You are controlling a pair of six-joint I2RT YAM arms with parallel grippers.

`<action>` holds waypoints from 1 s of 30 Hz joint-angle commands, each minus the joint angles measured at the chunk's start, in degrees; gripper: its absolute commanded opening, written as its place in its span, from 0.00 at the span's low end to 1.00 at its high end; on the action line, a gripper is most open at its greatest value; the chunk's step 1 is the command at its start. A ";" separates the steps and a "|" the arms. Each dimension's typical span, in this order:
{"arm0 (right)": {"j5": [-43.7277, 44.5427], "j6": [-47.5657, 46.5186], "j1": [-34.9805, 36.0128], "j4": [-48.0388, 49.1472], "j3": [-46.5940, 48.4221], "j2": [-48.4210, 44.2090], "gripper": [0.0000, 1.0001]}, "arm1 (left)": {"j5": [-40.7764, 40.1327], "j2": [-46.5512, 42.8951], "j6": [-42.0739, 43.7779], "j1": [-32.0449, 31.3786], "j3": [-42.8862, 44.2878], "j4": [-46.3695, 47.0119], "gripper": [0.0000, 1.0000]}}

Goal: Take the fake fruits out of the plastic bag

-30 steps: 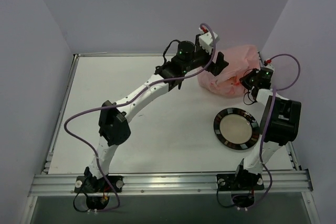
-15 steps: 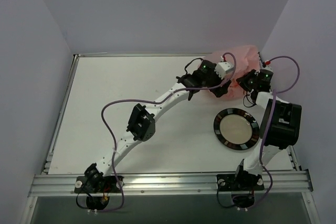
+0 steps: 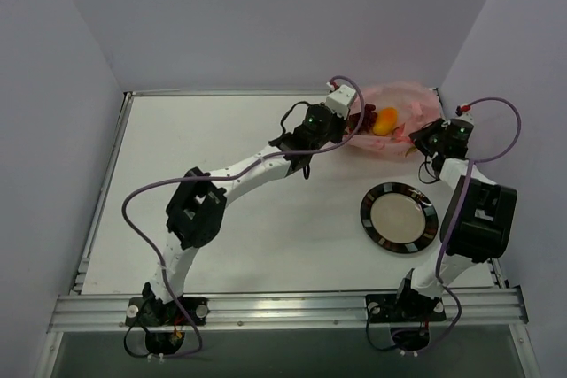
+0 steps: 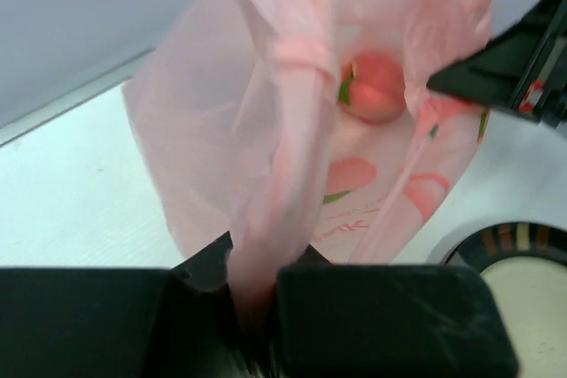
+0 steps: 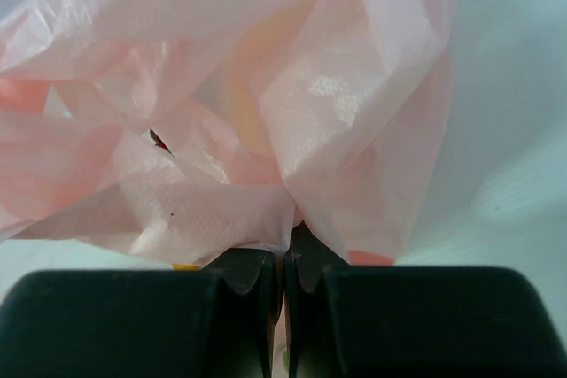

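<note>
On the white desk (image 3: 177, 139), beyond the round black-rimmed plate (image 3: 368, 219), we have the left gripper (image 4: 257, 294) and right gripper (image 5: 283, 263) each clamped on the thin pink plastic bag (image 3: 412, 104). The yellow-orange plastic fruit (image 3: 384, 120) and pink plastic peach (image 4: 376, 86) sit inside it; as far as we can see, nothing is out yet.

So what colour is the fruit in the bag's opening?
The fruit in the bag is yellow-orange, clearest in the top view.

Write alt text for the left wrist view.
The left tool pinches a fold of the translucent pink plastic bag. A pink fruit shows through its film, and a black-rimmed plate peeks in at lower right.
</note>
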 commanded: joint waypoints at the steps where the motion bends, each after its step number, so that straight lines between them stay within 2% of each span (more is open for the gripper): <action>1: 5.51 0.33 -1.19 -0.92 2.04 -6.52 0.00 | -7.60 -11.77 -5.71 0.75 -7.28 12.19 0.02; 4: 8.76 0.68 -1.19 -2.77 0.72 -10.48 0.00 | -8.05 -15.64 -11.95 0.84 -15.09 13.94 0.02; 7: 10.26 -0.10 -1.27 -4.44 1.06 -9.99 0.00 | -6.82 -17.23 -16.44 0.75 -19.15 14.56 0.02; 9: 11.05 -1.15 -1.62 -4.97 2.37 -7.18 0.00 | -7.34 -16.88 -19.16 0.75 -19.87 14.39 0.02; 10: 10.80 -1.33 -2.58 -4.97 3.25 -2.72 0.00 | -6.91 -16.62 -20.57 1.01 -20.13 14.39 0.03; 13: 5.81 1.46 -5.74 -3.31 5.89 4.50 0.00 | -5.68 -14.78 -24.53 0.66 -21.54 15.79 0.02; 14: 5.78 1.91 -5.84 -1.65 6.33 5.40 0.00 | -5.50 -13.29 -26.01 0.66 -21.54 16.05 0.02; 19: 7.79 -0.36 -4.35 -6.81 14.67 11.20 0.00 | -7.87 -8.99 -26.38 0.75 -22.33 19.22 0.02; 23: 9.73 -0.46 -4.00 -7.78 13.56 11.91 0.00 | -7.18 -4.50 -27.08 1.54 -19.70 19.74 0.02; 25: 9.91 -0.28 -4.00 -7.87 11.80 9.30 0.11 | -6.38 -3.00 -27.43 1.54 -19.26 20.27 0.02; 26: 10.52 -0.11 -4.00 -7.00 10.48 7.36 0.33 | -6.03 -3.00 -27.78 1.54 -19.60 22.10 0.02; 27: 11.23 -0.02 -3.65 -6.56 7.16 5.25 0.46 | -5.77 -3.17 -27.87 1.45 -20.65 23.08 0.02; 29: 12.02 -0.19 -3.47 -6.46 4.59 -1.69 0.69 | -5.59 -4.13 -28.22 1.45 -21.19 24.22 0.02; 30: 12.72 -0.28 -3.38 -6.73 2.84 -5.98 0.74 | -5.59 -4.57 -28.23 1.54 -21.62 24.75 0.02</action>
